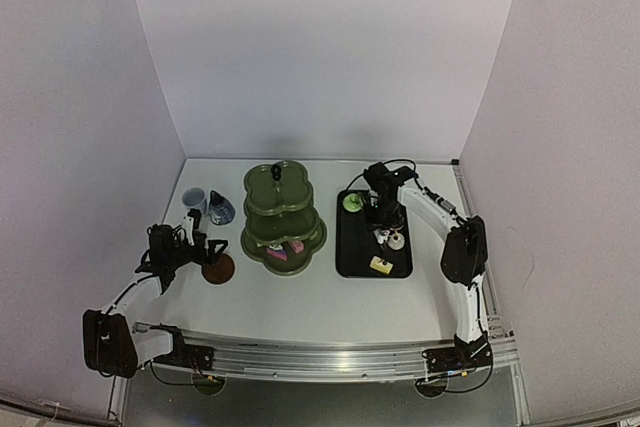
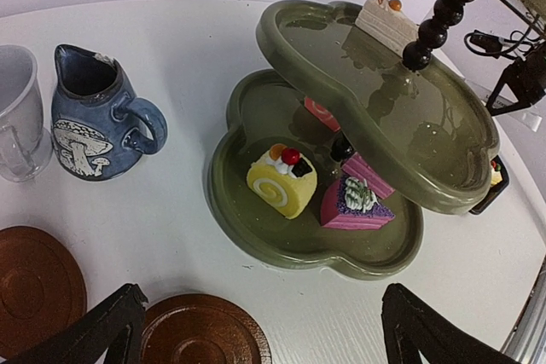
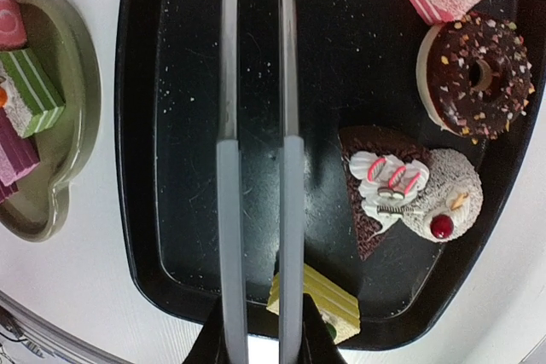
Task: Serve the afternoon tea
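Cup (image 2: 17,112) & pot (image 2: 98,112) sit far-left on desk (image 2: 179,236). L end effector (image 2: 264,300) spread wide, empty, above a saucer (image 2: 200,334), prob. lining up a grab. Stand (image 2: 384,125) mid-desk already carries cakes (image 2: 281,181). R end effector (image 3: 260,343) clamped on tongs (image 3: 230,210), tips nearly together, over tray (image 3: 171,83), prob. for next cake.

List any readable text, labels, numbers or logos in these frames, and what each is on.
No readable word, number or logo in any view.
The dark-blue pot carries only a white mushroom drawing, no letters.
The black tray, tongs and stand show no markings.
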You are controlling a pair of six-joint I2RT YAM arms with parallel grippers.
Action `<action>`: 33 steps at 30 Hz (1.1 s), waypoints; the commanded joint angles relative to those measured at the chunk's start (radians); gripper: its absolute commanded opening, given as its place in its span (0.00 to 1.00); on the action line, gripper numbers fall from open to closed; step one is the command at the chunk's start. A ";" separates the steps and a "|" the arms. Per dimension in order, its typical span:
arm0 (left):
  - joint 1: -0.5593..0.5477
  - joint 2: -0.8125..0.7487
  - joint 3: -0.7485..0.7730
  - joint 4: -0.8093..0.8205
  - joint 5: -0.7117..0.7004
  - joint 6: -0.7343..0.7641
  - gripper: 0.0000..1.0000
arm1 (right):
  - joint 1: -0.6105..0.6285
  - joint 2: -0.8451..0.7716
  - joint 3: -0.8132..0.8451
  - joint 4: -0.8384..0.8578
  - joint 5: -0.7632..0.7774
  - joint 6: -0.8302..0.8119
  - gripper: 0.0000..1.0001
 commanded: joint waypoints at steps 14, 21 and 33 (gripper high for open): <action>0.003 -0.010 0.020 0.035 -0.014 0.023 0.97 | 0.145 -0.453 -0.194 -0.021 -0.011 -0.080 0.00; 0.004 -0.004 0.020 0.050 -0.002 0.023 0.97 | 0.278 -0.544 -0.248 -0.022 -0.061 -0.049 0.00; 0.003 -0.021 0.010 0.049 0.004 0.023 0.97 | 0.331 -0.429 -0.142 -0.011 -0.080 -0.083 0.00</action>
